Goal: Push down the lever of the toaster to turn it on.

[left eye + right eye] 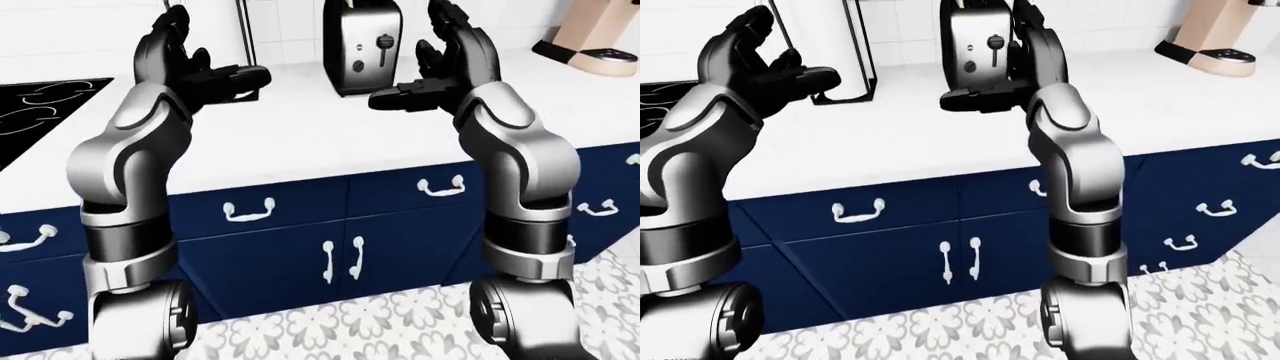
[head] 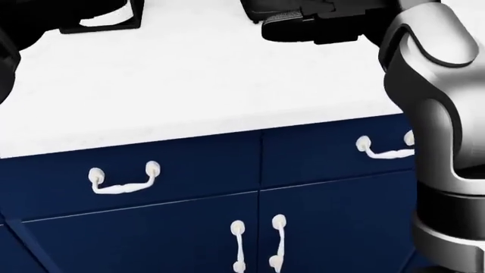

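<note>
A chrome toaster (image 1: 360,46) stands upright on the white counter (image 1: 300,127), near the tiled wall at the top of the left-eye view. Its grey lever (image 1: 380,40) sits high in its slot on the side facing me. My right hand (image 1: 418,66) is raised and open, fingers spread, just right of the toaster and a little nearer to me; I cannot tell if it touches the toaster. My left hand (image 1: 215,54) is held up open at the left, holding nothing. In the head view only the hands' black undersides show at the top edge.
A black stove (image 1: 40,112) lies in the counter at the left. A thin black wire stand (image 1: 855,56) stands left of the toaster. A beige object (image 1: 590,37) sits at the top right. Navy cabinets (image 2: 182,222) with white handles face me above a patterned floor (image 1: 350,322).
</note>
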